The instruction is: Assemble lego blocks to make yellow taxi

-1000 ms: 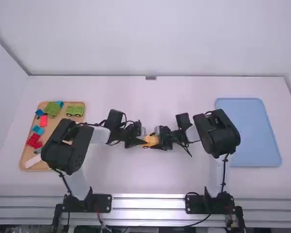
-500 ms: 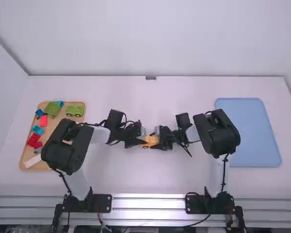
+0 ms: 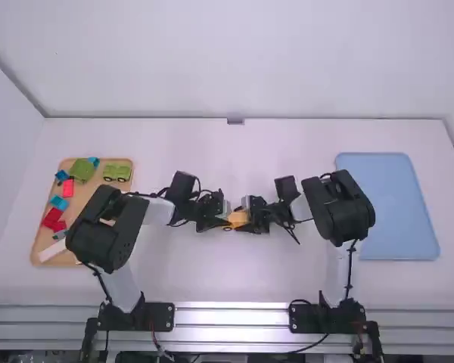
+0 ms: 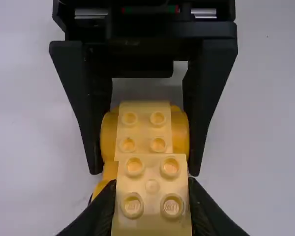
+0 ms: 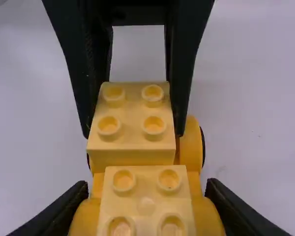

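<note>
- Held in my left pincer (image 3: 224, 221) is a pale yellow, square-topped plastic block with round studs (image 4: 152, 220), and in the left wrist view it carries tiny raised characters.
- They stand on the tops of the two round studs nearest my left pincer's fingers (image 4: 102, 211), one mark on each stud, side by side: one on this stud (image 4: 132, 205), one on its neighbour (image 4: 172, 206).
- Both marks look like the same short row of moulded letters, the same yellow as the plastic, too small for me to spell out surely.
</note>
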Motion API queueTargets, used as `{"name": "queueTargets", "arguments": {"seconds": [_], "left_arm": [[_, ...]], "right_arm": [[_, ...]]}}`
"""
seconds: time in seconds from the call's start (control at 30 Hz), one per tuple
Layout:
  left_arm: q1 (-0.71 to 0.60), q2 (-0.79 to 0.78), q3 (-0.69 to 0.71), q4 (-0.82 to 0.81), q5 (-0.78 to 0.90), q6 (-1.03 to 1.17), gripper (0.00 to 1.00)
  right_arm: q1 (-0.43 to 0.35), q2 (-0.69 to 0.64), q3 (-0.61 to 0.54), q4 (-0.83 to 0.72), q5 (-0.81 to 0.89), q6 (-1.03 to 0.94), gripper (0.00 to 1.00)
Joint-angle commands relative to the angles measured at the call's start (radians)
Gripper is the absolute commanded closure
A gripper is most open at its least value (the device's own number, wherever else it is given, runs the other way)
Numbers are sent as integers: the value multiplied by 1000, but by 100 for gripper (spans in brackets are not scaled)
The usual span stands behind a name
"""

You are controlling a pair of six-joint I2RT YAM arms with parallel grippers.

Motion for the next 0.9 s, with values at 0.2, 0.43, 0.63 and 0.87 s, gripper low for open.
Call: {"name": "queueTargets", "arguments": {"seconds": [0.2,0.43,0.63,0.87], "left_arm": [[-21,22,6,5,-13,15,66],[-20,22,5,24,-13,14,74],[-21,22,5,14,-11,-15,76],[-22,22,5,-8,-3,-11,80]], "right_arm": [[8,11,6,-14,-32,5,54],[8,11,6,-23,-32,-5,54],[7,11,6,-22,-32,-5,54],[7,11,7,-19,-29,-5,54]]}}
